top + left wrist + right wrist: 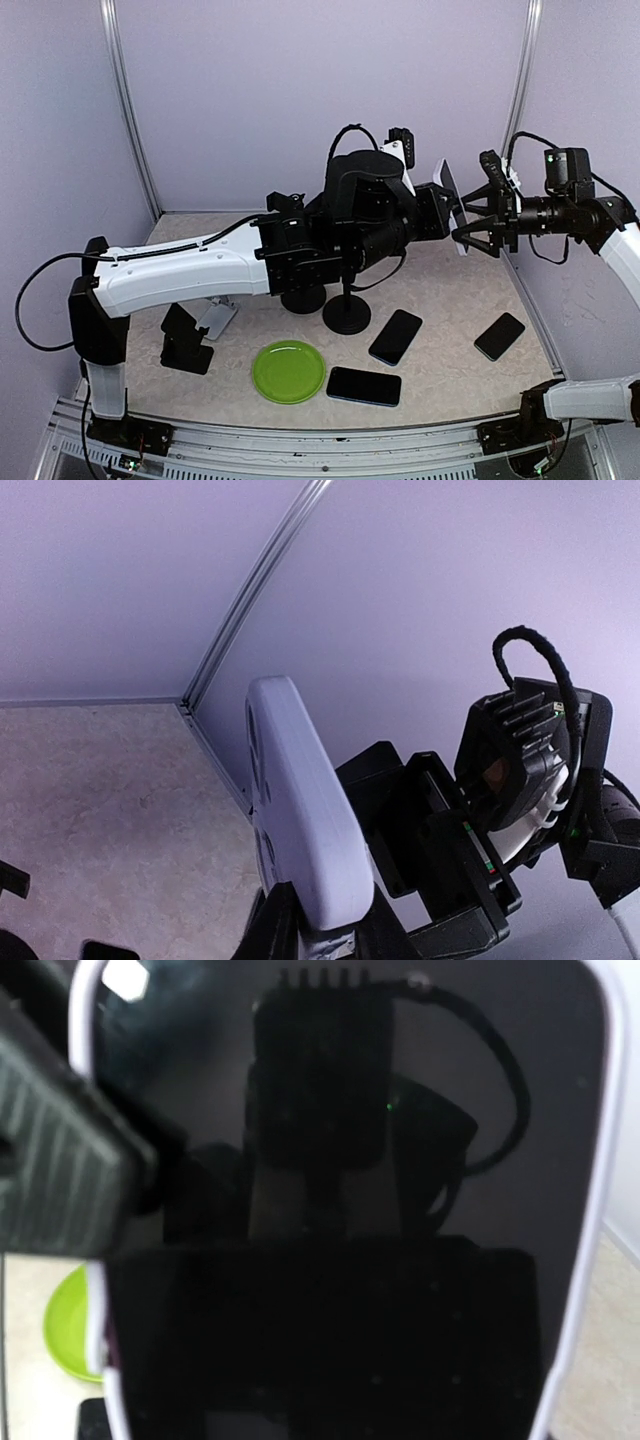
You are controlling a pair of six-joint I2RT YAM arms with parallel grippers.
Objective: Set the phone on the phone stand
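Observation:
My left gripper [438, 216] is raised high over the right side of the table and is shut on the bottom end of a white-cased phone [447, 186]. The phone stands upright in it in the left wrist view [300, 810]. My right gripper [463, 220] holds the phone by its sides, facing its screen. The dark screen [340, 1260] fills the right wrist view. A black phone stand [186, 340] and a grey one [216, 318] sit at the table's left, far from both grippers.
Three dark phones lie flat on the table: one at centre right [396, 336], one near the front [364, 386], one at the right [499, 336]. A green plate [288, 371] lies at the front. Two black round-based posts [347, 312] stand under the left arm.

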